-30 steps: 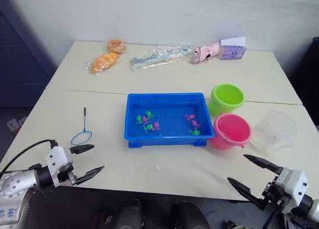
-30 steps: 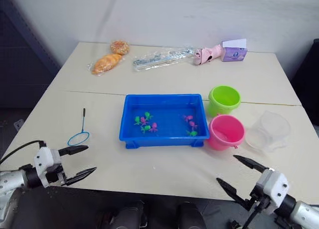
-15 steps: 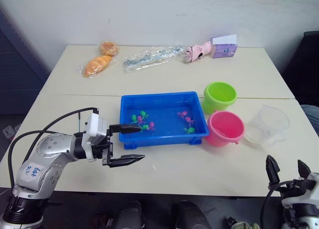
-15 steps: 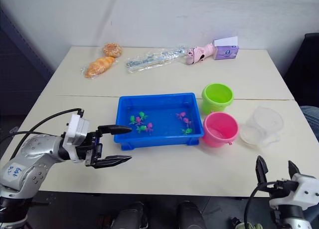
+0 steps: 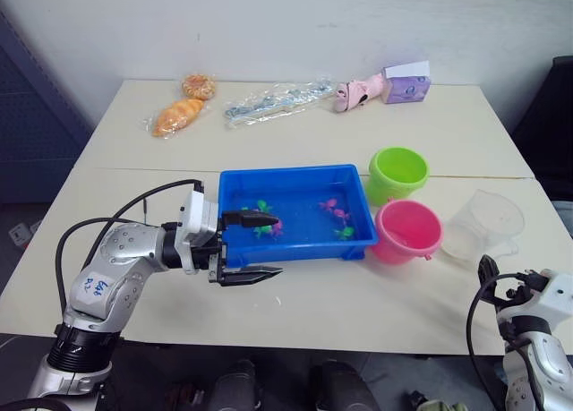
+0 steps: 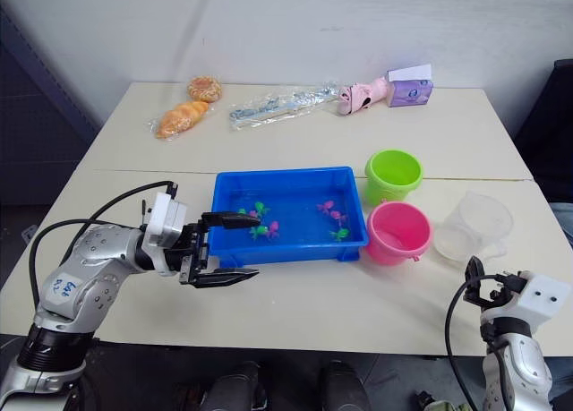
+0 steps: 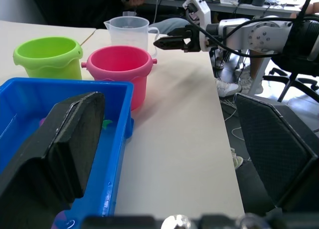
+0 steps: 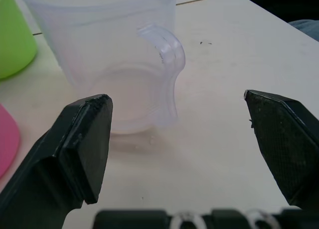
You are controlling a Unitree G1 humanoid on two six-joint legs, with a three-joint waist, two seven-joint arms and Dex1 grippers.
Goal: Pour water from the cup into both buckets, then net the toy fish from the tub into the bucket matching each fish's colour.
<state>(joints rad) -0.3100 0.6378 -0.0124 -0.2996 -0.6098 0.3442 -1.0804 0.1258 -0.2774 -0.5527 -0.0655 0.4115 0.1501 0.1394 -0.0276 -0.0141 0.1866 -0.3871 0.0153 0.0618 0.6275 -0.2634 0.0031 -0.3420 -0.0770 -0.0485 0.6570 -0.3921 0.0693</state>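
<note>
- Head views: I see the cup (image 6: pixel 482 226) upright near the desk's right edge, just right of the pink bucket (image 6: pixel 399 233), with the green bucket (image 6: pixel 393 175) behind that. My right gripper (image 6: pixel 484 283) sits at the desk's front right corner, nearer the cup than the left arm is. The left gripper (image 6: pixel 226 247) hangs fingers apart at the front left corner of the tub (image 6: pixel 288 248).
- Left wrist view: the tub's rim (image 7: pixel 117 154) runs between my spread left fingers (image 7: pixel 65 134).
- Right wrist view: the cup (image 8: pixel 112 64) stands straight ahead of my right fingers (image 8: pixel 79 139), which are wide apart, its handle (image 8: pixel 167 64) turned toward them. I judge a straight reach forward closes the gap.
</note>
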